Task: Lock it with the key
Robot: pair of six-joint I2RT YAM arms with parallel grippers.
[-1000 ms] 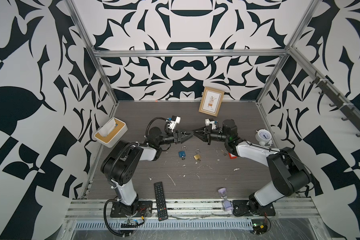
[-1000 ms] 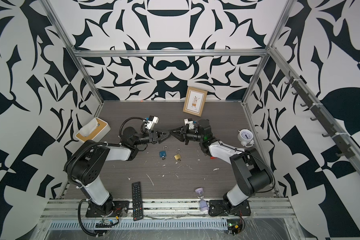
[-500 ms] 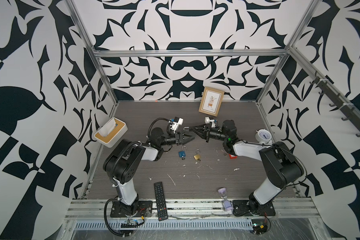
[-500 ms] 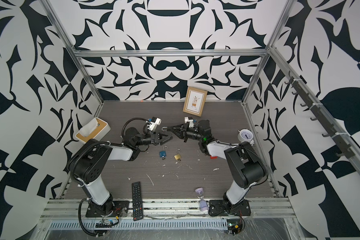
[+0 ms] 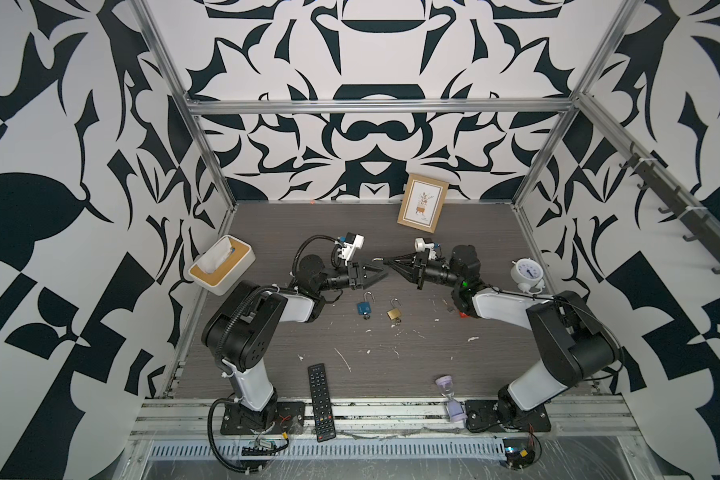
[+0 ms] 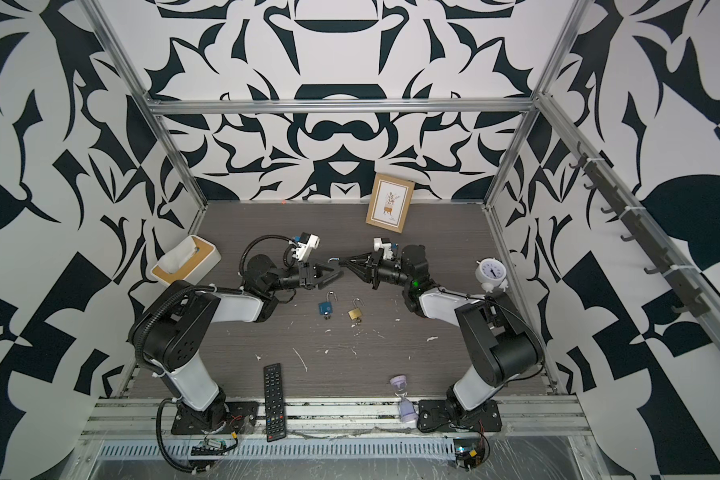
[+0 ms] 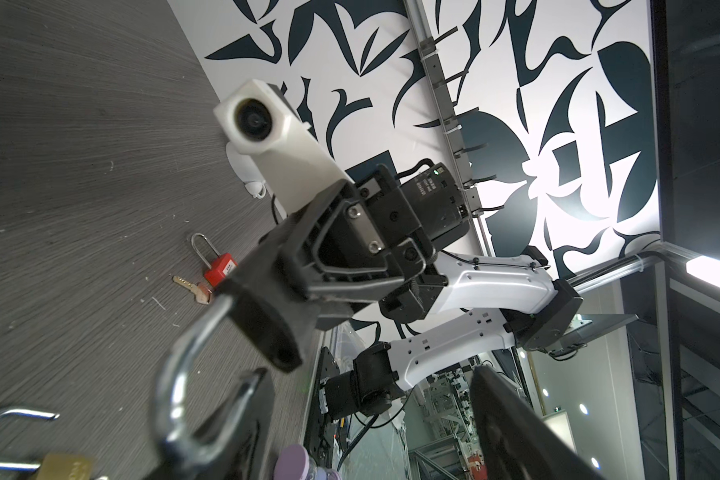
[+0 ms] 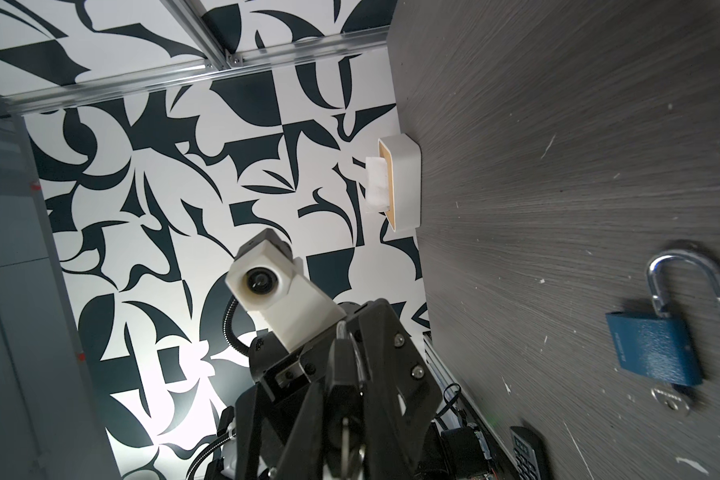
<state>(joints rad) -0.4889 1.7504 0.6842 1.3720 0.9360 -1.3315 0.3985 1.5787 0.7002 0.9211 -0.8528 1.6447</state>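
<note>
My right gripper (image 5: 391, 264) (image 8: 346, 357) is shut on a black padlock (image 8: 341, 386) (image 7: 262, 324), held above the table's middle. A silver key (image 8: 346, 440) sticks out of the padlock's bottom, toward my wrist. Its silver shackle (image 7: 175, 374) (image 6: 333, 260) stands open and points at my left gripper (image 5: 375, 273) (image 7: 368, 370). That gripper is open. The shackle's free end lies against one of its fingers (image 7: 254, 407), and nothing is between its jaws.
On the table below lie a blue padlock (image 5: 364, 306) (image 8: 657, 353), a brass padlock (image 5: 393, 312) and a red padlock (image 7: 219, 268) with a key. Around them are a tissue box (image 5: 221, 270), picture frame (image 5: 422, 208), alarm clock (image 5: 526, 274), remote (image 5: 321, 401) and hourglass (image 5: 449, 397).
The right arm has drawn its elbow in and brought the black padlock slightly closer to the left gripper. The left gripper has stayed open.
</note>
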